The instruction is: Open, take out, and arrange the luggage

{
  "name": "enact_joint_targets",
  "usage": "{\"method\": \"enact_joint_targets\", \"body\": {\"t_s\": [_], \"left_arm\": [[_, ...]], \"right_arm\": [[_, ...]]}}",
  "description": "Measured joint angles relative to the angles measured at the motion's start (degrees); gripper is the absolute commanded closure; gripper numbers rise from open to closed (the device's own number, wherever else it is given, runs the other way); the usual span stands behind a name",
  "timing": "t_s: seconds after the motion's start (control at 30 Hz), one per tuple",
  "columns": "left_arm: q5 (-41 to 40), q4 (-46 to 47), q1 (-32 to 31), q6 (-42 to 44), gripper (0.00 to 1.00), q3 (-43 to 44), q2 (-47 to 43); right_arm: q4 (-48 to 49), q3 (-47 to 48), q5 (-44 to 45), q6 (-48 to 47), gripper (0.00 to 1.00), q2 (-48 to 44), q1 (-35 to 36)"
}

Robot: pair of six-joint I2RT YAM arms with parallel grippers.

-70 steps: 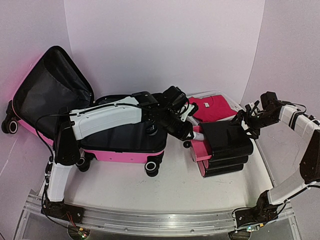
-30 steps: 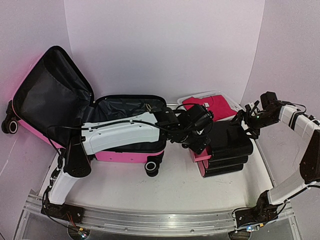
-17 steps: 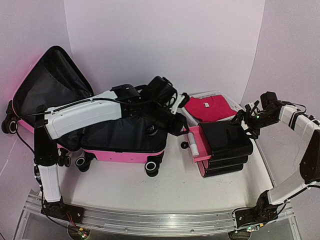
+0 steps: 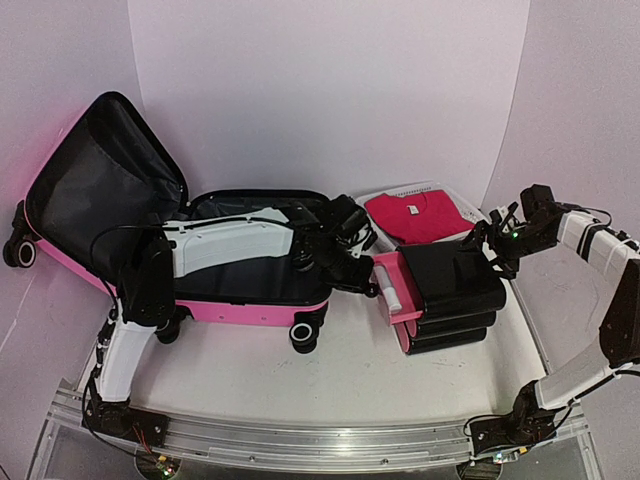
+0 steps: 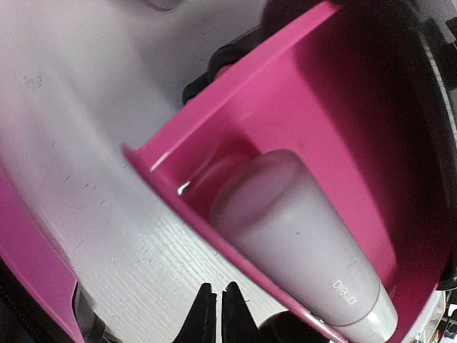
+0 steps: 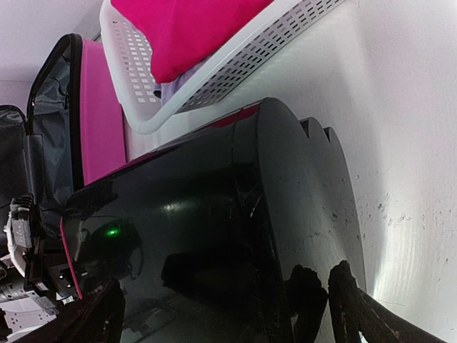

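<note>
The pink luggage (image 4: 250, 308) lies open at the left, its lid (image 4: 100, 190) propped up and the black lining showing. My left arm reaches across it. The left gripper (image 4: 367, 280) (image 5: 216, 300) is shut and empty, low over the table beside a pulled-out pink drawer (image 4: 384, 300) (image 5: 235, 107). A white tube (image 4: 392, 293) (image 5: 300, 243) lies in that drawer. My right gripper (image 4: 490, 240) (image 6: 221, 314) is open, its fingers spread over the back right of the top black case (image 4: 455, 280) (image 6: 200, 214).
The stack of black cases stands right of the luggage. Behind it a white mesh basket (image 4: 470, 212) (image 6: 235, 78) holds a folded pink garment (image 4: 420, 215) (image 6: 186, 28). The luggage edge (image 6: 96, 121) shows in the right wrist view. Walls close in behind and at both sides.
My left arm came down lower beside the drawer, and its jaws went from open to shut. The right arm has not moved.
</note>
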Motion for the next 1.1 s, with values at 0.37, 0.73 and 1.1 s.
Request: {"method": "enact_joint_targets", "body": {"t_s": [0.37,0.73,1.1], "left_arm": [[2.7,0.3,-1.6,0.5,0.88,15.1,4.6],[2.3,2.3,-1.8,2.5,0.68,17.0,7.1],[-3.3,1.6,-0.8,4.9,0.98,0.4,-1.4]], "right_arm": [[1.2,-0.8,-0.4,0.5,0.02,0.0,0.0],[2.2,-1.6,-1.1,1.6,0.02,0.0,0.0],[2.2,-1.6,-1.4,1.5,0.02,0.0,0.3]]}}
